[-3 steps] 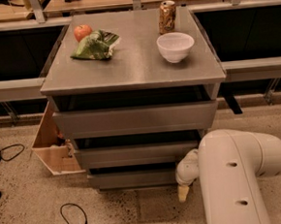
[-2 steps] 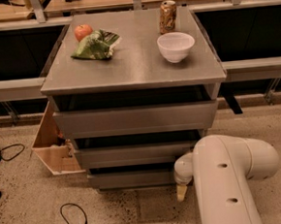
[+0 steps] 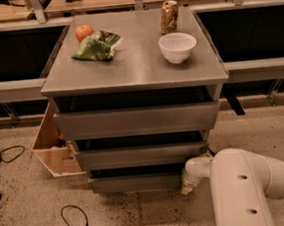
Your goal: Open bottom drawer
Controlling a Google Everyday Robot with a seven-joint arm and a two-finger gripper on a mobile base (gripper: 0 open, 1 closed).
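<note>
The bottom drawer (image 3: 135,182) is the lowest and narrowest grey front of the metal cabinet (image 3: 134,71), below the mid-sized drawer (image 3: 140,155) and the tall top drawer (image 3: 136,120). Its front stands slightly out under the one above, with a dark gap along its top. My gripper (image 3: 187,187) is at the drawer's right end, low near the floor, at the tip of my white arm (image 3: 241,190). The arm hides much of the gripper.
On the cabinet top lie an apple (image 3: 83,31), a green chip bag (image 3: 96,45), a can (image 3: 169,16) and a white bowl (image 3: 177,47). A cardboard box (image 3: 54,146) stands at the left. Cables (image 3: 72,223) lie on the speckled floor.
My arm has shifted right, bringing the gripper closer against the right end of the bottom drawer. The bottom drawer has come out slightly.
</note>
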